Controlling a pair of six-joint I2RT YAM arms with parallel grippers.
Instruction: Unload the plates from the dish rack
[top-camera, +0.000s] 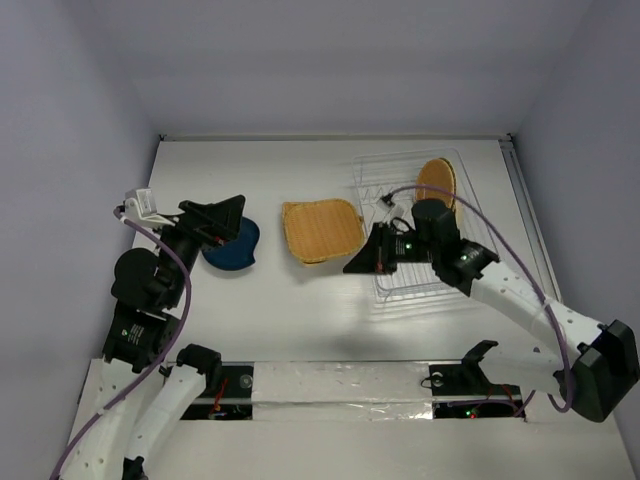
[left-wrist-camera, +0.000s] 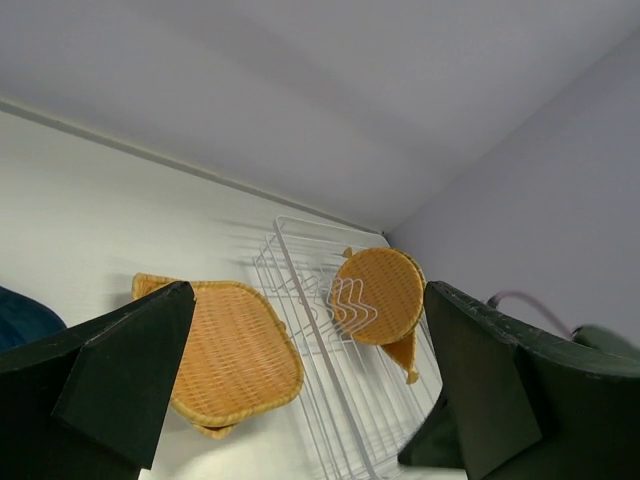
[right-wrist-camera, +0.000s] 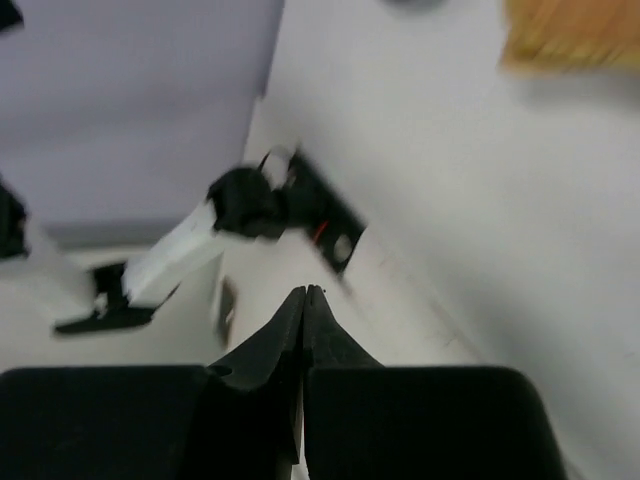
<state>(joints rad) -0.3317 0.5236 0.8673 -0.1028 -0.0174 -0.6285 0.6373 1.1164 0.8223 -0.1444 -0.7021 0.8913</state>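
Note:
The clear dish rack (top-camera: 372, 170) stands at the right of the table. A round orange plate (top-camera: 436, 182) stands upright in its far end, with the edge of another plate (left-wrist-camera: 405, 355) showing behind it. A stack of rounded-square orange plates (top-camera: 321, 230) lies flat on the table left of the rack. Further left lies a dark blue plate (top-camera: 235, 250). My left gripper (top-camera: 225, 215) hangs open and empty over the blue plate. My right gripper (top-camera: 352, 266) is shut on nothing beside the rack's left edge, pointing left.
In the left wrist view the rack (left-wrist-camera: 300, 270), the round plate (left-wrist-camera: 378, 295) and the flat plates (left-wrist-camera: 230, 345) lie ahead between the open fingers. The blurred right wrist view shows bare table (right-wrist-camera: 480, 200) and the left arm's base (right-wrist-camera: 240, 205). Walls enclose the table.

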